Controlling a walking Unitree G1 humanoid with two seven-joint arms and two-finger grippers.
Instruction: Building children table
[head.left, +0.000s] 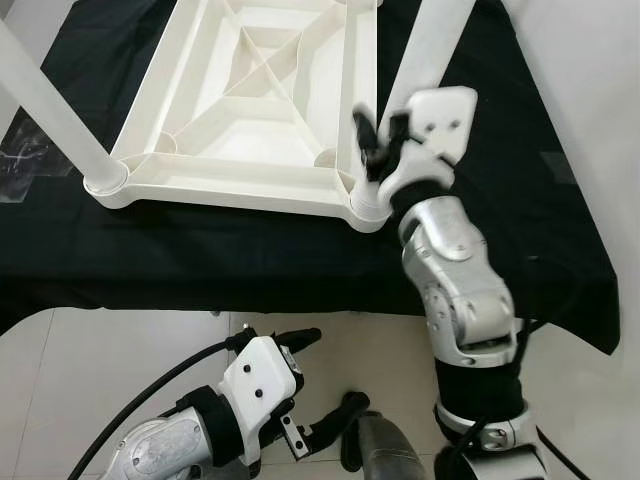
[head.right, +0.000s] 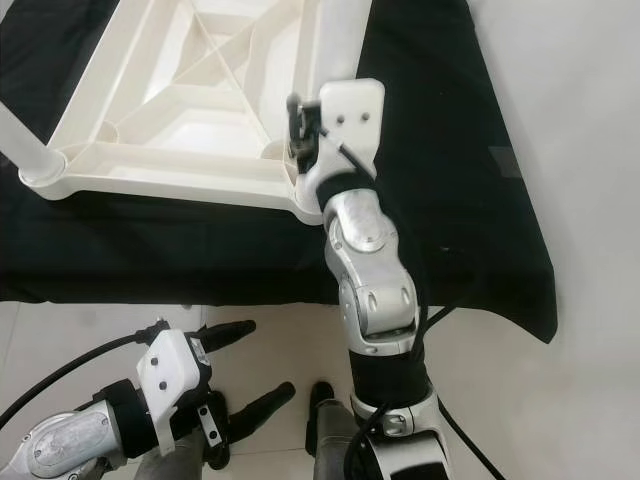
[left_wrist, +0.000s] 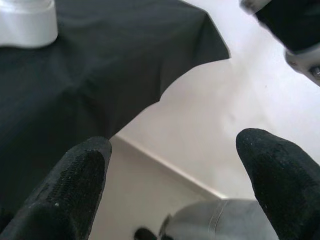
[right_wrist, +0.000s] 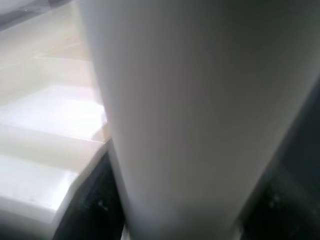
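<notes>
Table leg (head.left: 432, 40) has the right tool near its base, fingers open beside it at the corner socket of the inverted white tabletop (head.left: 250, 100) on the black-draped desk (head.left: 200, 250). For good seating, the leg should be held square to the socket and pressed straight in. The left tool (head.left: 310, 390) hangs low over the floor with fingers apart, holding nothing.

White tabletop (head.left: 250, 90) lies upside-down, two legs (head.left: 55, 110) socketed upright.

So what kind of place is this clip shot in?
Probably a room in a home or a test space: pale tiled floor, plain white wall, and a surface draped in black cloth holding an upturned white plastic table being assembled.
</notes>
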